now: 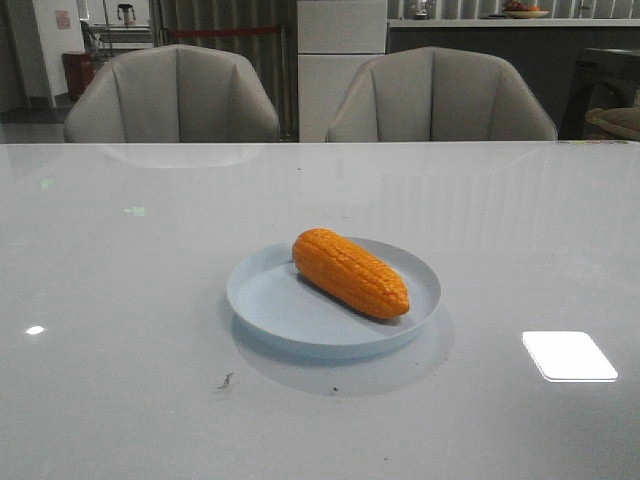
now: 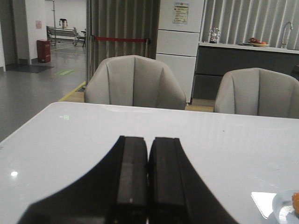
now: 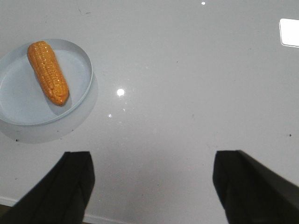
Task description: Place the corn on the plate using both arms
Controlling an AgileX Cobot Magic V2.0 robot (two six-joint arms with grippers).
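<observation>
The orange corn (image 1: 351, 273) lies on its side in the pale blue plate (image 1: 265, 300) at the middle of the table. Neither arm shows in the front view. In the right wrist view the corn (image 3: 48, 73) lies in the plate (image 3: 79, 65), and my right gripper (image 3: 154, 163) is open and empty, well apart from the plate, above bare table near the table's edge. In the left wrist view my left gripper (image 2: 148, 154) is shut and empty above the table. A sliver of the plate (image 2: 286, 207) and corn (image 2: 296, 204) shows at that frame's edge.
Two grey chairs (image 1: 172, 97) (image 1: 440, 98) stand behind the far edge of the white glossy table (image 1: 120, 300). A bright light reflection (image 1: 568, 355) lies on the table right of the plate. A counter and cabinets stand further back.
</observation>
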